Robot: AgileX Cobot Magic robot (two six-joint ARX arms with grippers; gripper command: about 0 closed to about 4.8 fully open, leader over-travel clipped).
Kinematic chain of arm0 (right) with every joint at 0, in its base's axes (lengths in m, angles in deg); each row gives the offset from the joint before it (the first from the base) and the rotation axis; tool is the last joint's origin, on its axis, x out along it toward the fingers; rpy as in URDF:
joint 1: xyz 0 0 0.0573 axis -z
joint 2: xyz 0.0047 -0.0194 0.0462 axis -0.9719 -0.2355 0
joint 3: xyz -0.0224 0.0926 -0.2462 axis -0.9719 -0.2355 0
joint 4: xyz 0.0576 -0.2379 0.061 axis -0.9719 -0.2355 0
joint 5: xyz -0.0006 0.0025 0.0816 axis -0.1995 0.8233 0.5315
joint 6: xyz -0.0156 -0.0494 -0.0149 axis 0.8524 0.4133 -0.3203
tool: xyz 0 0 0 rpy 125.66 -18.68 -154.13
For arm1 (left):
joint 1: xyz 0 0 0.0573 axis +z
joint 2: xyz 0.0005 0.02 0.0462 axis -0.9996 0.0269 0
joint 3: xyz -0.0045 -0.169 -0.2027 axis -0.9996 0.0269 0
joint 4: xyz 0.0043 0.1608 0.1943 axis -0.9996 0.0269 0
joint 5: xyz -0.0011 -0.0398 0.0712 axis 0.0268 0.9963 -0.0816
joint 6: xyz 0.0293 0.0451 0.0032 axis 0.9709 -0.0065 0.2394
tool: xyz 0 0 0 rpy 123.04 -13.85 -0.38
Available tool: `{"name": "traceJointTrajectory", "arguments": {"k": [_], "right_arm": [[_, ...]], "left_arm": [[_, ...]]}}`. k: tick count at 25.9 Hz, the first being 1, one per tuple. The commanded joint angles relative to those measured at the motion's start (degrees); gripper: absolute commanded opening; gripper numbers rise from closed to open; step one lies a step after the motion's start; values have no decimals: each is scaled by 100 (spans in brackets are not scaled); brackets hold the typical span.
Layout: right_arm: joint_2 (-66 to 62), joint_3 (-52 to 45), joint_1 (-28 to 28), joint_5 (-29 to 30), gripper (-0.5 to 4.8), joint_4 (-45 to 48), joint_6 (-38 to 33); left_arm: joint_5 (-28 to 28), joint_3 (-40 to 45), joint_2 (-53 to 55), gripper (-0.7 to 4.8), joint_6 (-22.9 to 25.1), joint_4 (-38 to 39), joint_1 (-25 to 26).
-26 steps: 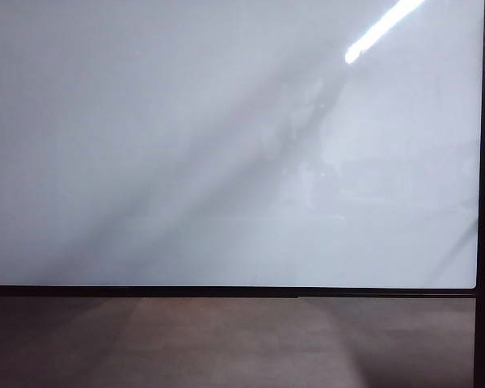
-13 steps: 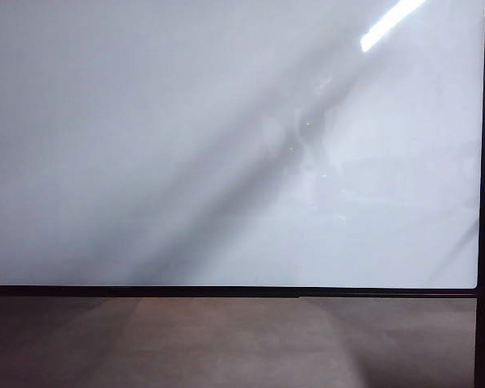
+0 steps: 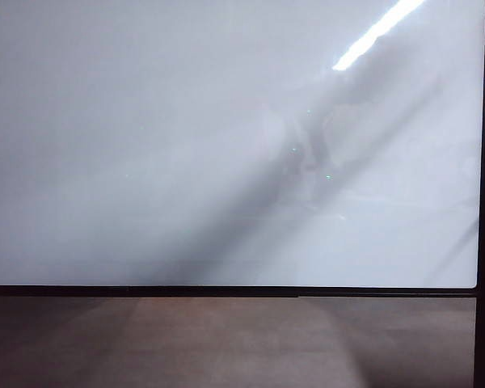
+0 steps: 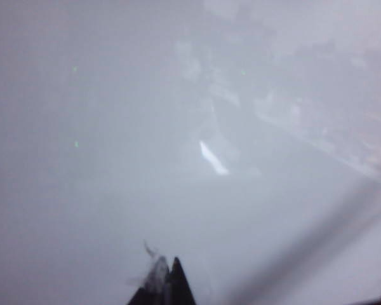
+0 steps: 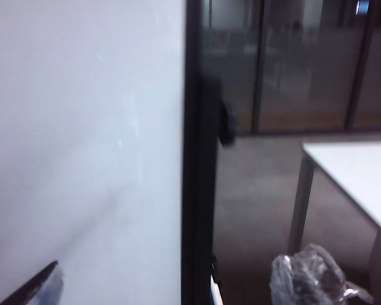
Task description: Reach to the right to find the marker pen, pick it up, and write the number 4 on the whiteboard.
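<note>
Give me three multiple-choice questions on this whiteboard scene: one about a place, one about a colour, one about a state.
1. Seen from the exterior view, where does the brown wooden surface lie?
A. Above the whiteboard
B. Below the whiteboard's lower frame
C. Left of the whiteboard

2. What colour is the whiteboard's frame?
A. Black
B. Red
C. Silver

3. What is the state of the whiteboard's face?
A. Covered with writing
B. Bearing a large 4
C. Without writing

Answers:
1 B: the wooden surface runs under the whiteboard.
2 A: the frame is a thin black strip.
3 C: only reflections and shadows show on the board, with no strokes.

The left claw faces the white board. The right claw is open near the board's framed side edge and holds nothing visible.
</note>
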Motion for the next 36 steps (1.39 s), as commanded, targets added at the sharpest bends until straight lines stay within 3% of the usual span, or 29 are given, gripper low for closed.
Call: {"name": "traceJointTrajectory", "arguments": {"k": [1, 4, 8, 11, 15, 17, 21, 26, 28, 33, 36], "right_arm": [[-787, -31, 168, 118, 431, 1016, 74], [-1515, -22, 229, 120, 432, 1808, 77], [-2371, -15, 192, 162, 432, 2509, 2], [-2863, -11, 192, 304, 431, 2599, 107], [-3351, -11, 195, 293, 431, 2647, 210], [-3344, -13, 192, 208, 431, 2566, 175], [-3108, -9, -70, 173, 431, 2282, 144], [-2979, -9, -297, -284, 431, 2347, 103], [-2920, -26, -302, 74, 431, 2175, 37], [-2922, -26, -227, 175, 431, 2208, 490], [-2931, -46, -26, 551, 431, 2192, 785]], "left_arm": [[-470, -136, 116, -5, 42, -431, -365], [-597, -264, 402, -5, 234, -588, -831], [-857, -527, 933, -5, 1027, -664, -1410], [-761, -699, 1416, -5, 1056, -852, -1832], [-94, -750, 2151, -5, 1060, -1152, -2210], [-59, -750, 2527, -5, 1040, -1093, -2433], [114, -750, 2813, -5, 1045, -1130, -2531], [501, -750, 2793, -5, 975, -1425, -2529], [1207, -750, 2800, -5, 977, -1266, -2529], [1244, -750, 2817, -5, 973, -1237, -2531], [1320, -750, 2872, -5, 789, -1399, -2708]]}}
